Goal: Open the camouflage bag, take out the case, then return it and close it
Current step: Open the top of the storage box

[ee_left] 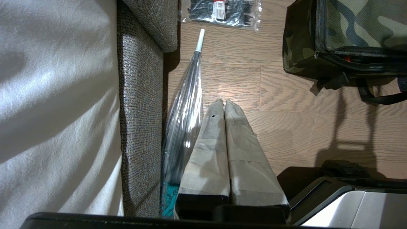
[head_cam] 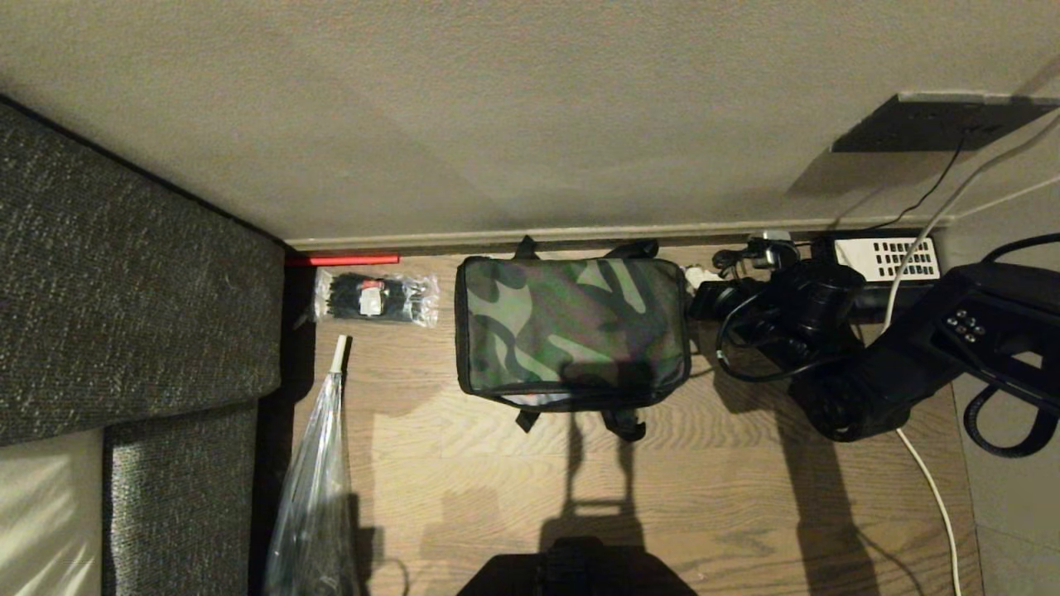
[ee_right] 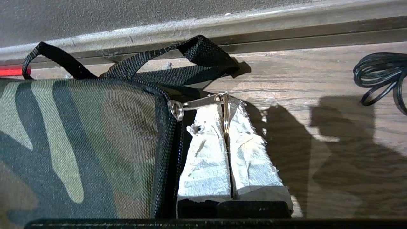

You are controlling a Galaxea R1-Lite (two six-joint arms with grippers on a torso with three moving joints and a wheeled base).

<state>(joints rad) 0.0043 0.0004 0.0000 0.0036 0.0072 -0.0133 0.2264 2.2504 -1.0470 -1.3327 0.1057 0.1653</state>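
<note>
The camouflage bag (head_cam: 571, 331) lies on the wooden floor against the wall, its lid down flat. A narrow gap shows under the lid along the bag's (ee_left: 356, 28) near edge. My right gripper (head_cam: 698, 277) is at the bag's far right corner. In the right wrist view the right gripper (ee_right: 226, 109) is shut on the metal ring of the zipper pull (ee_right: 203, 101), beside the bag (ee_right: 79, 143). The left gripper (ee_left: 222, 103) hangs shut and empty over the floor, left of the bag. The case is out of view.
A grey sofa (head_cam: 124, 290) fills the left side, with a clear folded umbrella (head_cam: 319, 463) leaning along it. A packet of black ties (head_cam: 377, 298) lies left of the bag. A telephone (head_cam: 886, 258), a white cable (head_cam: 936, 497) and a coiled black cable (ee_right: 381, 76) are on the right.
</note>
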